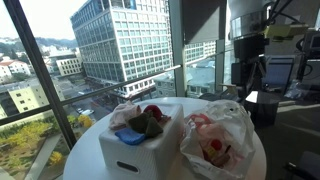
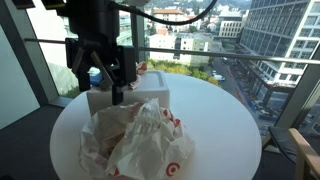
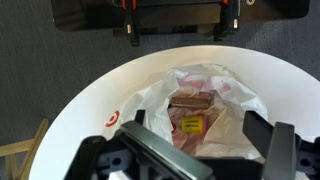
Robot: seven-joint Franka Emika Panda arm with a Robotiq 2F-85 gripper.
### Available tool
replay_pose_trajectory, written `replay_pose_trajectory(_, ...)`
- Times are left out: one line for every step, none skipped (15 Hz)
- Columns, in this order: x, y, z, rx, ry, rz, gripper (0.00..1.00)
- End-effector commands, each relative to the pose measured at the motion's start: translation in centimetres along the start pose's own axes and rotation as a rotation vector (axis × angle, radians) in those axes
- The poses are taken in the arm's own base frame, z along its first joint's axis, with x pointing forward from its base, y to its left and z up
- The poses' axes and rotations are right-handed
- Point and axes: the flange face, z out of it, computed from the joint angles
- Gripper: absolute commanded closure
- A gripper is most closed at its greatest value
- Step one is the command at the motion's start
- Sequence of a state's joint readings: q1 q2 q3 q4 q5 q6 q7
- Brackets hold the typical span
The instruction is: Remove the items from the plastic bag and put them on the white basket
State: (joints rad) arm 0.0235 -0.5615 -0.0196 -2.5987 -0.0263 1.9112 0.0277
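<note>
Pincer (image 3: 196, 145) nearest the wrist lens, fingers apart, holding nothing, poised above the plastic bag (image 3: 205, 95). Bag lies on the round white bench (image 3: 85, 105), on the near side in an exterior view (image 2: 135, 145), just beside the white basket (image 2: 135, 97), which sits farther back. Bag: thin, crinkled, translucent white, red marks, mouth gaping upward. Inside, the items: a brownish-red packet (image 3: 190, 100) and a small yellow piece (image 3: 192, 125). Judged light and small; the film is soft and slippery and likely to snag or lift. Best hold: straight down through the mouth, across the packet's narrow sides. Basket already has red and dark green things (image 1: 148, 122) on top.
</note>
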Motion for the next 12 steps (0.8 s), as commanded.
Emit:
replay_pose_trajectory(0.0,0.0,0.0,0.0,-0.001,0.0,0.0)
replay_pose_trajectory(0.0,0.0,0.0,0.0,-0.001,0.0,0.0)
replay_pose_trajectory(0.0,0.0,0.0,0.0,-0.001,0.0,0.0)
replay_pose_trajectory(0.0,0.0,0.0,0.0,-0.001,0.0,0.0)
replay_pose_trajectory(0.3,-0.1,0.1,0.007,-0.013,0.025,0.0)
replay_pose_trajectory(1.0,-0.7,1.3,0.017,-0.043,0.027,0.0)
replay_pose_trajectory(1.2,-1.2,2.0,0.022,-0.054,0.031,0.0)
replay_pose_trajectory(1.6,-2.6,3.0,0.043,-0.062,0.015,0.0)
replay_pose_trajectory(1.9,-3.6,3.6,0.064,-0.072,0.006,0.0)
replay_pose_trajectory(2.9,-5.0,4.5,0.089,-0.073,0.003,0.0)
replay_pose_trajectory(3.6,-6.1,5.3,0.108,-0.078,-0.002,0.0)
replay_pose_trajectory(4.6,-7.5,6.4,0.125,-0.073,-0.003,0.0)
